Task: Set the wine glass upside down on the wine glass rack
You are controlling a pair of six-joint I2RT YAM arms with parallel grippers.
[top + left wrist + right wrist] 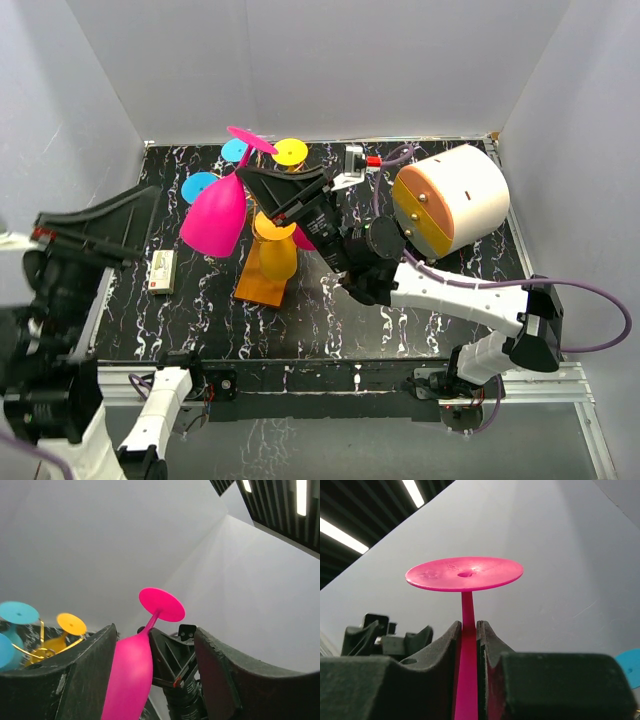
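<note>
- Magenta all over, long stem, flat round foot: the magenta wine glass [215, 218] is up in the air, off the black marbled table [400, 320], toward the left half.
- Its long axis is tilted, not plumb. The foot is high and toward the back, the bowl mouth low and toward the left arm's side, so it is roughly inverted already.
- The right gripper [466, 635] is pinching the stem just under the foot, with black fingers [440, 652] pressed on it from either side. The right wrist view shows the foot disc right above the fingertips.
- The thin gold wire rack on a flat orange rectangular base [260, 290] stands just right of the bowl and a bit nearer the arms. From above the bowl edge sits close against the rack's left side; I can't tell if they touch.
- Key relation: the glass lies left of the rack and the free scroll arm must be on that side. I'd judge the stem needs to go upright and slide sideways to the right into the wire.
- Already hanging foot-up around the rack: an orange glass [273, 232], cyan glasses [200, 185] and a yellow foot [291, 152]. Little room, so a knock is likely.
- The left gripper [138, 222] is spread wide and empty, close by to the left, pointing at the bowl. The right arm has the job.
- The white-and-orange drum [450, 200] sits well right, out of the path.
</note>
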